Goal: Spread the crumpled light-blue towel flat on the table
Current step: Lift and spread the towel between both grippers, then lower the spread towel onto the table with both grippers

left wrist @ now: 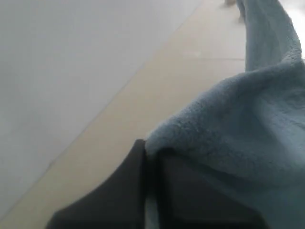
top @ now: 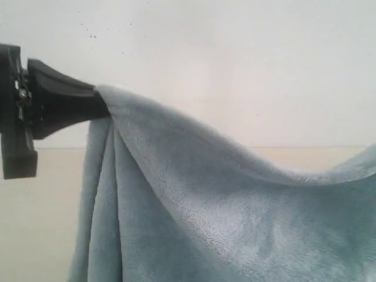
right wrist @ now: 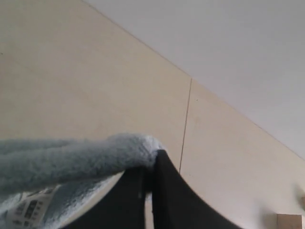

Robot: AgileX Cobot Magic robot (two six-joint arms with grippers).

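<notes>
The pale blue-grey fluffy towel (top: 235, 217) hangs in the air and fills most of the exterior view. Its upper left corner is pinched in my left gripper (top: 100, 108), which is shut on it. From there the cloth sags down and rises again toward the right edge. In the left wrist view the towel (left wrist: 238, 129) bulges over the left gripper (left wrist: 151, 152). In the right wrist view my right gripper (right wrist: 151, 164) is shut on another corner of the towel (right wrist: 71, 160), with the small white tag (right wrist: 28, 210) hanging below. The beige table (right wrist: 71, 81) lies beneath.
A white wall (top: 235, 64) stands behind the table (top: 35, 223). A thin seam (right wrist: 186, 124) runs across the tabletop in the right wrist view. A small tan object (right wrist: 289, 222) lies at that view's edge.
</notes>
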